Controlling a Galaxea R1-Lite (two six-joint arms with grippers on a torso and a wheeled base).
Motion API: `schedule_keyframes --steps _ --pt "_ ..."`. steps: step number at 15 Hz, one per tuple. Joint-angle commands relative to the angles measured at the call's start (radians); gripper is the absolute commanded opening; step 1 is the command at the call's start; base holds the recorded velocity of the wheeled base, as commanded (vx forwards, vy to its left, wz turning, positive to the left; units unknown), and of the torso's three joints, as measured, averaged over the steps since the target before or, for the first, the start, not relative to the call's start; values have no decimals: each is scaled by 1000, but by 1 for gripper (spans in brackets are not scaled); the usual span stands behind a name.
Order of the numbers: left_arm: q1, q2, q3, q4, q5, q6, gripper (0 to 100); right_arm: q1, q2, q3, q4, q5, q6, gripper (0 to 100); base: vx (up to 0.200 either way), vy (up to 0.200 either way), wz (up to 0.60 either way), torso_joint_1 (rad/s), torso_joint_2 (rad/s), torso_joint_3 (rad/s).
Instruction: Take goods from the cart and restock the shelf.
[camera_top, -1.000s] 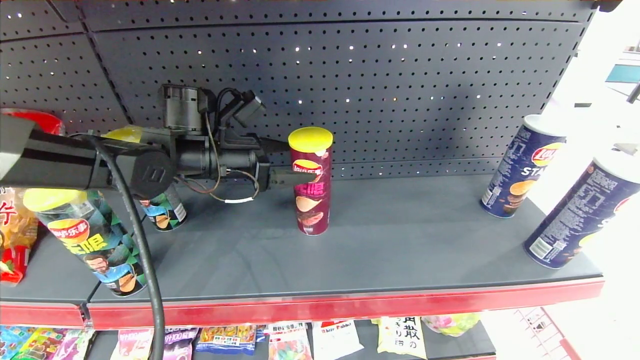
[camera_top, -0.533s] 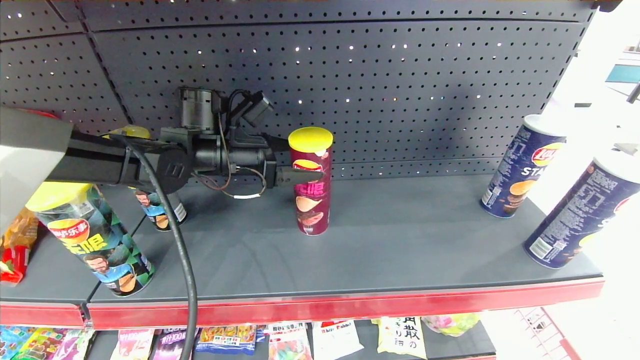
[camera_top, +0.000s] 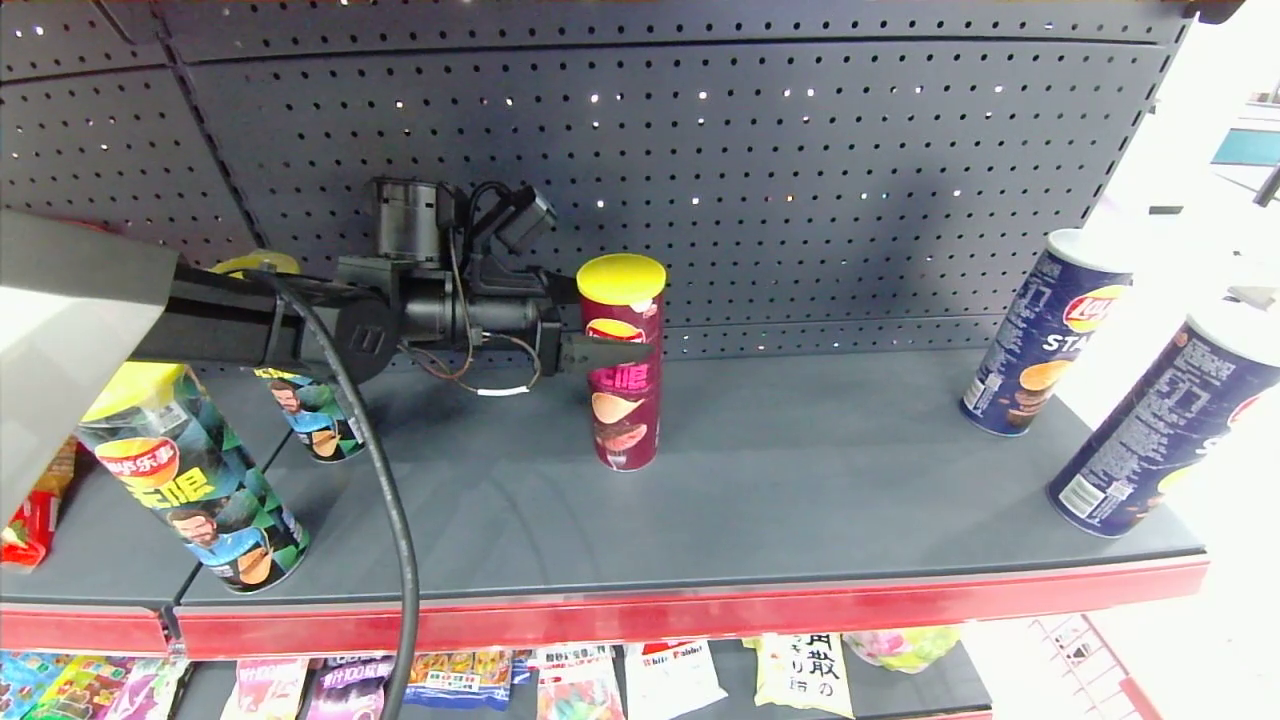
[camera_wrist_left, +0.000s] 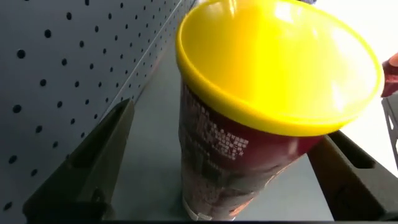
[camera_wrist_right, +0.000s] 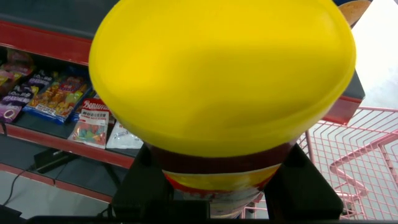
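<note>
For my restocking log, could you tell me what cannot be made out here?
Left wrist view: the yellow lid hides whether the left pincer touches the maroon can.
Right wrist view: its lid covers the can in the right pincer.
Head view: the edge cuts the nearest blue can.

Logos, print on each chip can (camera_top: 623, 400), snack packets (camera_top: 800, 675).

wide gap on shelf (camera_top: 820, 480) between maroon can (camera_top: 625, 400) and blue cans (camera_top: 1035, 340), pegboard (camera_top: 800, 200) behind
</note>
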Motion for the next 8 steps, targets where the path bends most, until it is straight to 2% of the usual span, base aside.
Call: schedule_keyframes --steps 1,6,8 --pt "0 -2 -2 0 -4 -1 0 0 1 0 0 1 0 0 0 0 0 0 0 0" --pt "-11 -18 0 0 4 -6 0 0 -1 0 0 1 0 0 0 0 0 0 0 0" --pt "-29 -51 28 7 10 -9 0 0 -1 0 0 1 0 0 0 0 0 0 0 0"
